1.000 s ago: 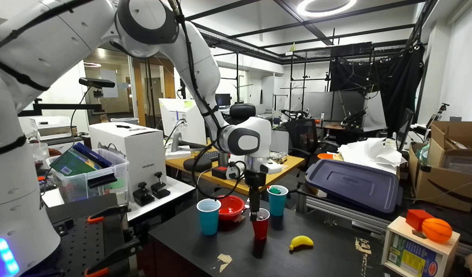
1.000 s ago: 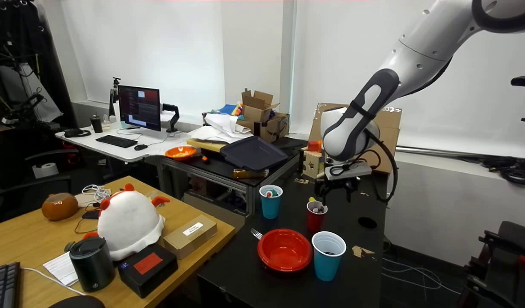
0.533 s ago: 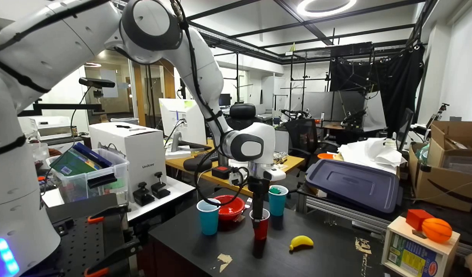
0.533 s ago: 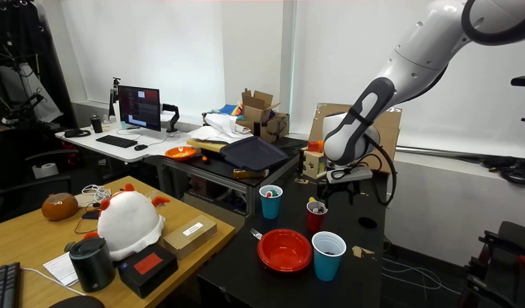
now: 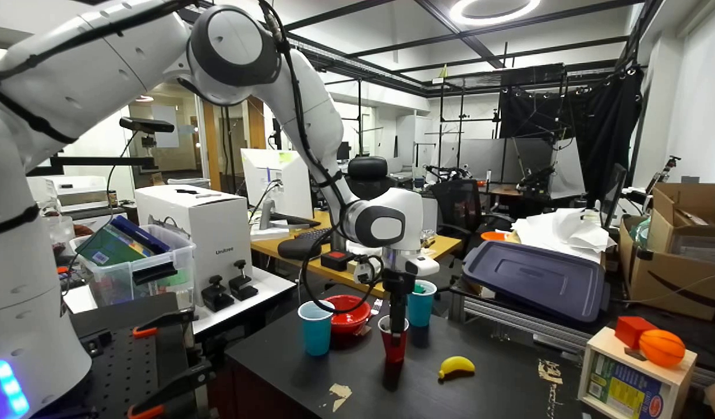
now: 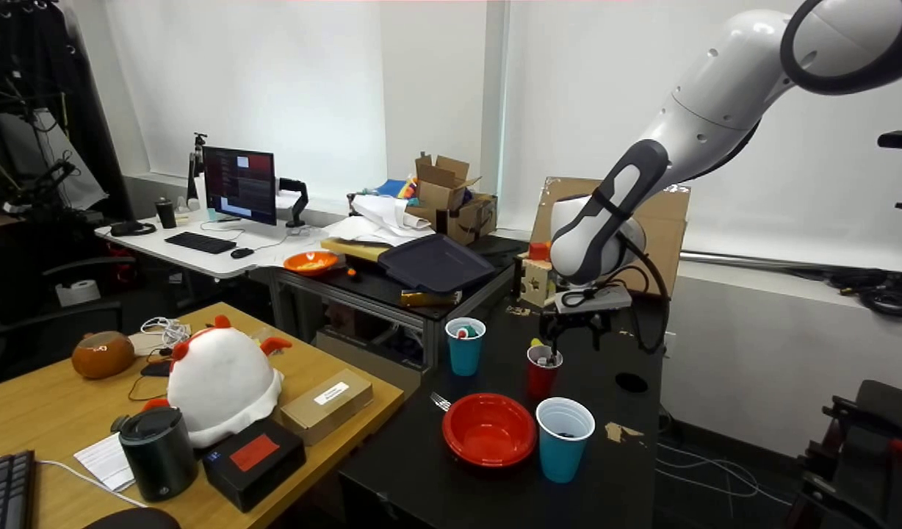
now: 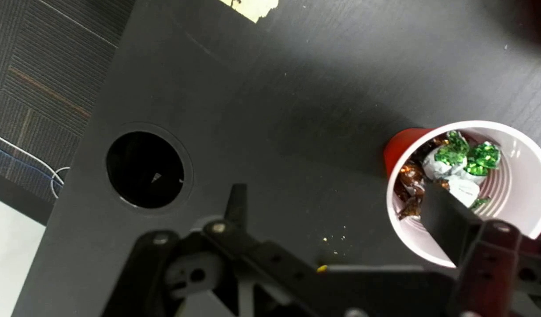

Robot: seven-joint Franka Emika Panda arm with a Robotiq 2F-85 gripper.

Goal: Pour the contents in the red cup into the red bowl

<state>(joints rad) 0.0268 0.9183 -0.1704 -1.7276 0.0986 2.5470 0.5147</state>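
Bearing 1 upright red cup (image 6: 541, 381) near 1 red bowl (image 6: 489, 433), 2 turquoise cups (image 6: 560, 459), 1 fork (image 6: 441, 401), 1 banana (image 5: 457, 365) on black table (image 5: 500, 375). Holding 2 gripper (image 7: 335, 192) fingers (image 7: 238, 206) apart, overlapping cup mouth with 1. Leaving bare surface and 1 hole (image 7: 142, 167) toward edge.

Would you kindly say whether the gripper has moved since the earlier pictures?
Yes: in an exterior view, the gripper has shifted toward picture right, nearer the banana.

1 word reads clearly, “Unitree”, on the white box (image 5: 206, 233); print on the monitor (image 6: 238, 184) and on the label (image 6: 331, 393) of the small brown box (image 6: 330, 413) is too small to read.
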